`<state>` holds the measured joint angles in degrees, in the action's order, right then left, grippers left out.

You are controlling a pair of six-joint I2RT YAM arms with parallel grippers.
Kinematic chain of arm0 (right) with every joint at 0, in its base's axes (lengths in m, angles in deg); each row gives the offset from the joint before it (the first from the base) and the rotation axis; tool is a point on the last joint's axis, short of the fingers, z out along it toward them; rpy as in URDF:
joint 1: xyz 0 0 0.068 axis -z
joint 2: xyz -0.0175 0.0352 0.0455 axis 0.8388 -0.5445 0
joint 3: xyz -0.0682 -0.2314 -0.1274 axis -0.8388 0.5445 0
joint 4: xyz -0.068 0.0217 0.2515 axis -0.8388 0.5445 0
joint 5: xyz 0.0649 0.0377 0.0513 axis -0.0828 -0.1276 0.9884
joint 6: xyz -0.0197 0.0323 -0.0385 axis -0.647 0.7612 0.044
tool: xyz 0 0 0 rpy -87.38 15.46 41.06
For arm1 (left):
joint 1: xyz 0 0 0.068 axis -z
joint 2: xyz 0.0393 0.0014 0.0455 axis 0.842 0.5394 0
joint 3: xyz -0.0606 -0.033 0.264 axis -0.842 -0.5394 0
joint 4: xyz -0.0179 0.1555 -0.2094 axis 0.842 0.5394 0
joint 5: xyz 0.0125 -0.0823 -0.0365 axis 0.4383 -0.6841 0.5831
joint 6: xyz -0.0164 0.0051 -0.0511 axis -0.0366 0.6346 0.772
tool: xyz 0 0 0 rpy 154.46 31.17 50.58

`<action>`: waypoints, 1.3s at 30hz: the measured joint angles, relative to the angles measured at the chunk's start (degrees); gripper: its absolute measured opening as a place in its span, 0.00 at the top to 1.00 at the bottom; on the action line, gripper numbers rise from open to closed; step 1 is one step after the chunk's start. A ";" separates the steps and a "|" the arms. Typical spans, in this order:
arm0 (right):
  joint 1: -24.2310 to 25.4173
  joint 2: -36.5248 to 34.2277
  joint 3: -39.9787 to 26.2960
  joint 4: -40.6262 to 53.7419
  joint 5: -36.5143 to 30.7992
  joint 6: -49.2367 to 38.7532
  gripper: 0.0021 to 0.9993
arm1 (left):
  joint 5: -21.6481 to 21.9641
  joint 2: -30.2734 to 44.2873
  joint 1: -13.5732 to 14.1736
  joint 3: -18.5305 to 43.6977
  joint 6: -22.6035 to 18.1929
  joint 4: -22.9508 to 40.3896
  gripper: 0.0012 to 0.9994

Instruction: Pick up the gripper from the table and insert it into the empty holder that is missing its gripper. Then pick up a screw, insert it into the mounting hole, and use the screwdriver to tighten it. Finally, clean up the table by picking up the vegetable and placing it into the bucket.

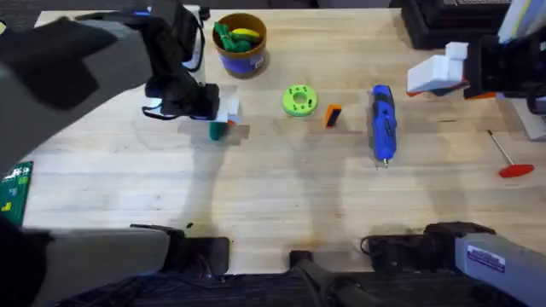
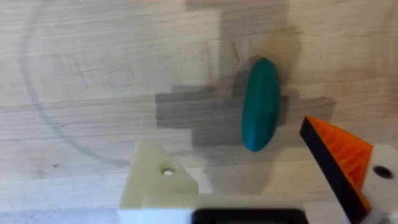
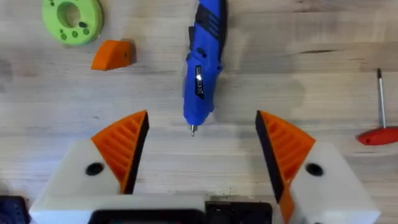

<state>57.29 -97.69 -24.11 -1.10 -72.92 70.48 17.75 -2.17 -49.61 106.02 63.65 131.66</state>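
Observation:
The dark green vegetable (image 2: 260, 102) lies on the wood. Its near end sits between the fingers of my open left gripper (image 2: 227, 134), closer to the orange-padded finger (image 2: 339, 155). The other finger (image 2: 155, 180) shows plain white. From overhead, the left gripper (image 1: 220, 118) hangs just over the vegetable (image 1: 220, 130). The orange gripper (image 1: 333, 115) lies mid-table, left of the blue screwdriver (image 1: 381, 122). My right gripper (image 3: 202, 117) is open and empty, short of the screwdriver (image 3: 202, 68) tip. The white housing of my right gripper hangs at the right back. The bucket (image 1: 229, 61) stands behind the vegetable. No screw can be made out.
A lime-green disc (image 1: 299, 100) sits between the vegetable and the orange gripper. A thin red-handled screwdriver (image 1: 510, 160) lies at the right edge. Green and yellow toys fill the bucket. A green board (image 1: 13, 192) lies at the left edge. Bare wood spans the table's front half.

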 joint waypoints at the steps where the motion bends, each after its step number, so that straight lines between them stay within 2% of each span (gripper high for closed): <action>1: 0.01 0.00 0.00 0.00 0.00 0.00 0.01 | 0.00 1.16 0.00 0.00 -0.04 -0.37 0.01; 7: 0.01 0.00 0.00 -0.01 0.00 0.00 0.01 | -0.33 6.56 0.00 0.00 -0.23 -3.02 0.01; 9: 0.01 0.00 0.00 -0.02 0.00 0.00 0.01 | -0.48 7.29 0.00 -0.02 -0.21 -3.08 0.04; 14: 0.01 0.00 0.00 0.00 0.00 0.00 0.01 | -0.84 7.40 0.00 -0.07 -0.63 -3.14 0.34; 16: 0.01 0.00 0.00 0.00 0.00 0.00 0.01 | -1.11 7.40 0.00 -0.07 -0.59 -3.17 0.49; 20: 0.01 -0.01 0.00 -0.01 0.00 0.00 0.01 | -1.37 7.40 0.00 -0.07 -1.01 -3.16 0.95; 21: 0.01 0.00 0.00 0.00 0.00 0.00 0.01 | -1.33 7.40 0.00 -0.07 -1.02 -3.16 0.98; 39: 0.01 0.00 0.00 0.00 0.00 0.00 0.01 | -1.38 7.38 0.00 -0.07 -1.04 -3.08 0.99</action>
<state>57.30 -97.69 -24.11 -1.10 -72.92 70.48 16.37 5.21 -49.61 105.95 62.61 128.58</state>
